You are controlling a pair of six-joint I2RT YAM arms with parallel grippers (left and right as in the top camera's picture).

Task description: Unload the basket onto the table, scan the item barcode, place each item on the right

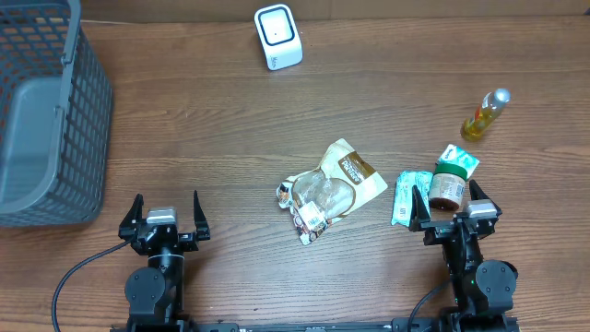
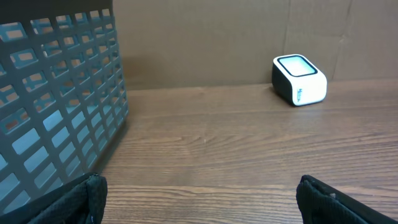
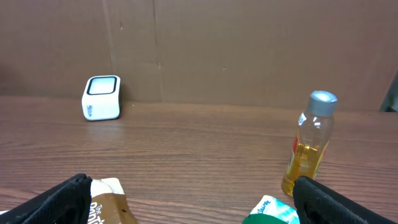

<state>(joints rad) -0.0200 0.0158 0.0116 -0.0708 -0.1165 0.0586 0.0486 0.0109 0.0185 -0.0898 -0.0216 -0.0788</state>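
From overhead, my left gripper (image 1: 167,200) has its fingers spread wide, with bare table (image 1: 230,120) between them and nothing held. My right gripper (image 1: 448,191) is spread just as wide. One jar (image 1: 448,184) stands on the table well below its fingertips, and neither finger touches it. Just beside the jar lie one flat green packet (image 1: 404,197) on its left and one green carton (image 1: 459,161) on its far side. One bag (image 1: 332,186) of snacks lies flat near the table's middle, its long axis running diagonally from near-left to far-right. One bottle (image 1: 485,114) stands upright farther back on my right. One scanner (image 1: 277,37) sits at the far edge with its dark-rimmed window facing up, well apart from the goods. One grey basket (image 1: 51,111) fills the far left corner.

My left wrist camera shows both fingertips at the bottom corners, far apart, over bare wood. The basket wall is on the left and the scanner stands far ahead to the right.

My right wrist camera shows the same wide spread. The bag's brown corner is by my left finger, and a green edge shows near my right finger. The bottle is ahead on the right and the scanner is far left.
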